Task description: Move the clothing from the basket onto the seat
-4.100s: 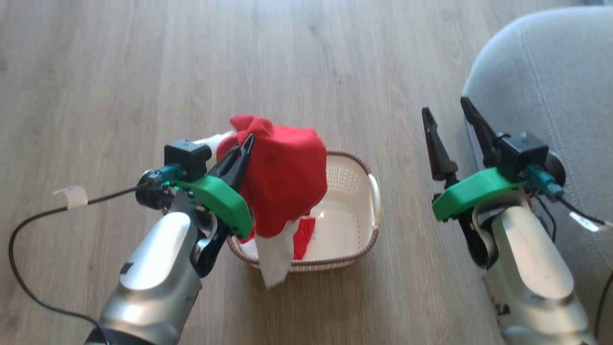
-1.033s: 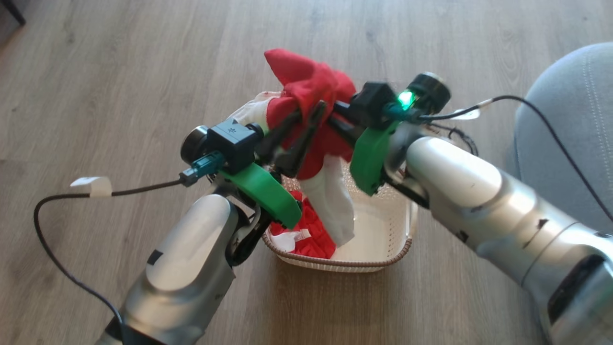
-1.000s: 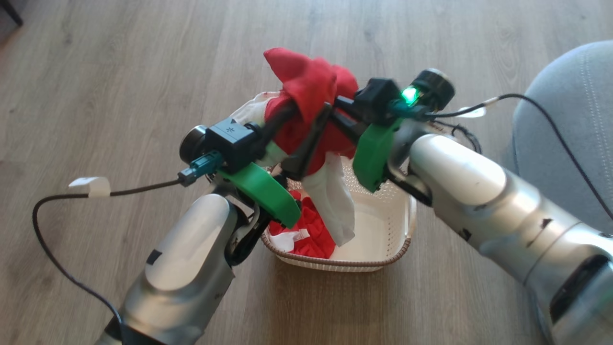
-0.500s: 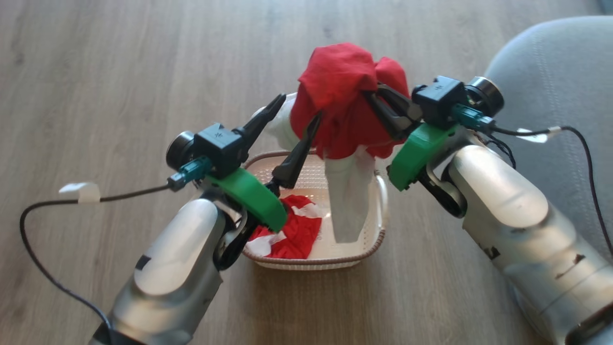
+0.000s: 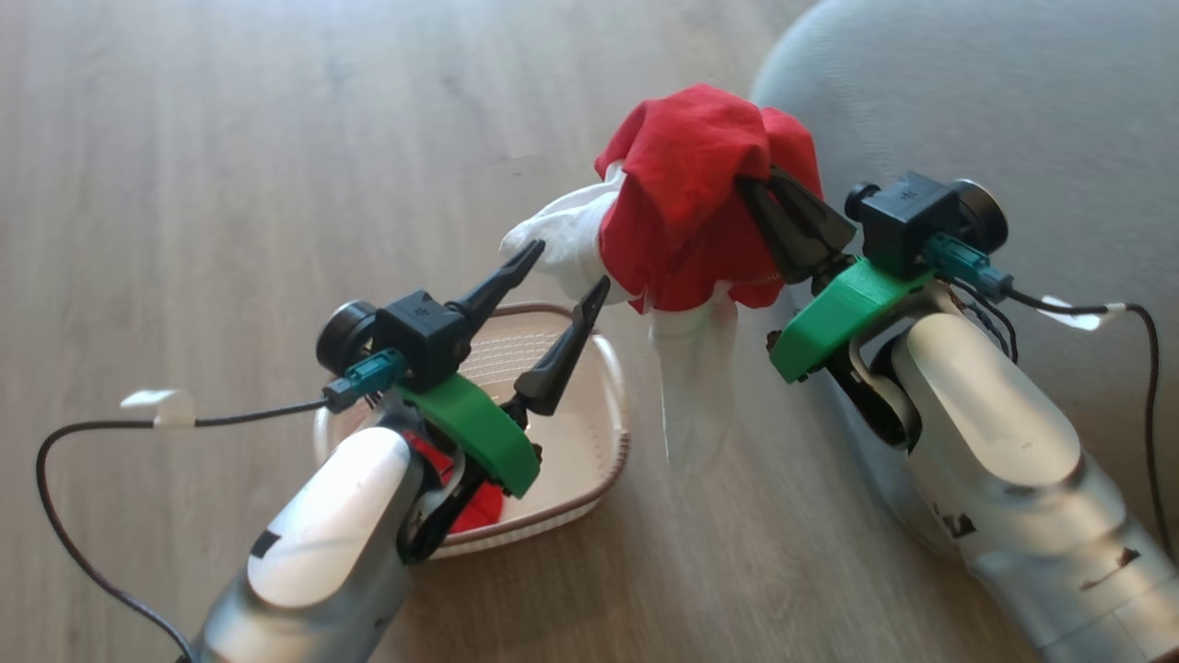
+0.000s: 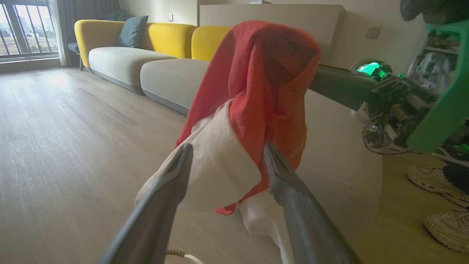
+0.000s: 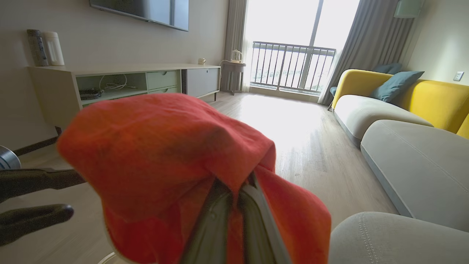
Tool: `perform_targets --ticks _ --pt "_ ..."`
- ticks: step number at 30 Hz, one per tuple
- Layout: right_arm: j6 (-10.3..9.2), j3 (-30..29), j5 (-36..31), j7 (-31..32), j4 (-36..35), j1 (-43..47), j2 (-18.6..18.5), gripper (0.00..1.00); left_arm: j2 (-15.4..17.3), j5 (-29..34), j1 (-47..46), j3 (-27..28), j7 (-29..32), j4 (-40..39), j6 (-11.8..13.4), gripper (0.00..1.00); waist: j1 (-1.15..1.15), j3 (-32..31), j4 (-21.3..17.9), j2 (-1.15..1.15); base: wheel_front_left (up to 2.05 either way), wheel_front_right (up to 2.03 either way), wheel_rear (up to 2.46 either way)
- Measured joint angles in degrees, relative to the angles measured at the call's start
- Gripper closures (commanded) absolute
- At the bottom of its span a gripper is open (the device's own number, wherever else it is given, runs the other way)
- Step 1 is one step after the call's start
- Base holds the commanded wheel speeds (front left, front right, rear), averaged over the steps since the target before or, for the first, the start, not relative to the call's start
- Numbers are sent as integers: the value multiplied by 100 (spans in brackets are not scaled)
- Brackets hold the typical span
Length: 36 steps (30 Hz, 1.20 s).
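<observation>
A red garment with white panels (image 5: 691, 203) hangs in the air between the basket and the seat, and my right gripper (image 5: 757, 191) is shut on its red folds. The right wrist view has those fingers (image 7: 234, 209) pinched together inside the cloth (image 7: 165, 146). My left gripper (image 5: 566, 269) stands open over the cream basket (image 5: 615, 414), its tips just short of the garment's white part (image 6: 220, 172). A second red garment (image 5: 479, 505) lies in the basket, mostly hidden by my left arm. The grey seat (image 5: 967, 92) is at the upper right.
Wood floor surrounds the basket. A cable (image 5: 55, 460) loops from my left wrist back to my left arm. A person's pale shoes (image 6: 439, 179) stand beside the seat. A yellow and grey sofa (image 7: 403, 110) and a low cabinet (image 7: 110, 84) line the room's walls.
My left gripper has opened and let go of the garment. The right gripper has carried it to the right, off the basket and toward the seat. The head camera has also turned.
</observation>
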Motion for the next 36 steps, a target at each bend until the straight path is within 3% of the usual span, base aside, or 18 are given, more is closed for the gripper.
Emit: perform_targets --ticks 12,16,26,36 --pt "-1 -532 -49 -7 -572 571 77 100 38 -44 286 -125 0 -169 0 0 0 -98 -1350 0 0 0 0" --pt "-1 -1060 -99 -7 -924 972 67 100 -18 -44 361 -301 0 -312 0 0 0 -122 -1830 0 0 0 0" --pt "-1 -2059 -516 -8 -1727 1956 181 100 -1 -146 158 -791 0 -310 0 0 0 77 -2019 0 0 0 0" --pt "-1 -2665 -957 -9 -1867 1946 263 100 172 -114 82 -996 0 -498 0 0 0 399 -2024 0 0 0 0"
